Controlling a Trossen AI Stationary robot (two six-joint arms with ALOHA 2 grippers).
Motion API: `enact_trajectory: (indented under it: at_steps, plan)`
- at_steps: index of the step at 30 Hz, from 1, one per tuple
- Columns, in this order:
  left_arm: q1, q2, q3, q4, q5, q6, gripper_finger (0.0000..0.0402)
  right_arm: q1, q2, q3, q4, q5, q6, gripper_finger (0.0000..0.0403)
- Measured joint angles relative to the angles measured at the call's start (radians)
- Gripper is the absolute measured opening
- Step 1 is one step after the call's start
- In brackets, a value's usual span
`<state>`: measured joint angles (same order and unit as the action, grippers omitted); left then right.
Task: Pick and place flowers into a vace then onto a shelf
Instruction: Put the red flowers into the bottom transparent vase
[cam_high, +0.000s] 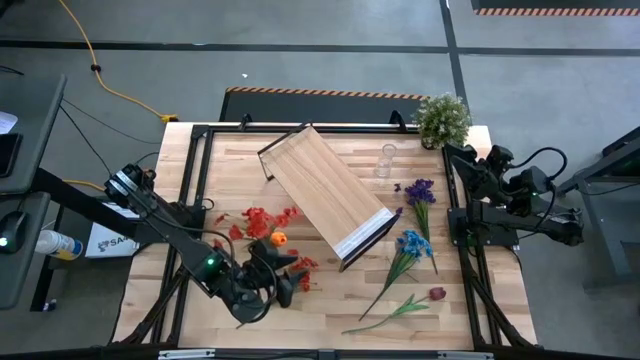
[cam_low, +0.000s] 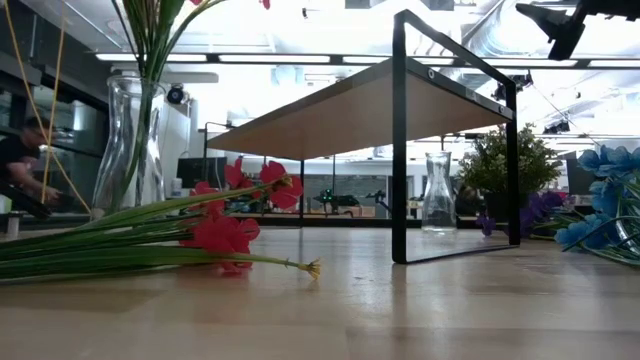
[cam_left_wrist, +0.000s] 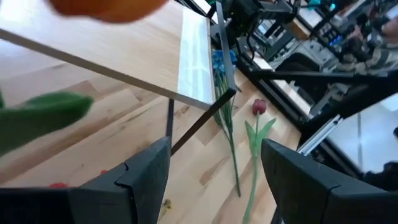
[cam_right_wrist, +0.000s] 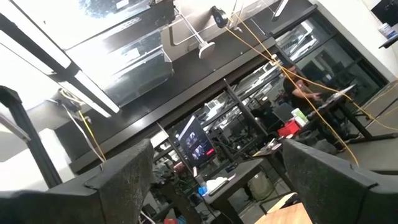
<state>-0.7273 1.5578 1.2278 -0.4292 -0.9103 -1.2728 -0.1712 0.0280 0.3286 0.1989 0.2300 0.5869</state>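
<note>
Near the table's front edge, left gripper (cam_high: 283, 283) gapes beside the shelf (cam_high: 325, 190).

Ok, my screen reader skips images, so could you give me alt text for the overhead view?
A light-wood plank shelf with a black metal frame sits diagonally mid-table, red flowers left of it and blue flowers right. The left gripper hovers with open fingers near the red blooms; the right arm waits at the table's right edge.

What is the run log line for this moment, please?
left gripper: open, raised by red flowers | right gripper: open, parked at table edge | shelf: empty | vases: one with flowers, one empty
</note>
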Motion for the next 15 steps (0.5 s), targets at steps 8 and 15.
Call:
enact_trajectory:
  at_steps: [8,15]
  plan:
    - [0.000,0.000,0.000,0.000,-0.029,0.130,0.0282,0.000,0.000,0.000,0.000,-0.002,-0.008,0.0344]
    - [0.000,0.000,0.000,0.013,0.011,0.140,0.0282,0.000,0.000,0.000,0.000,-0.005,-0.011,0.0344]
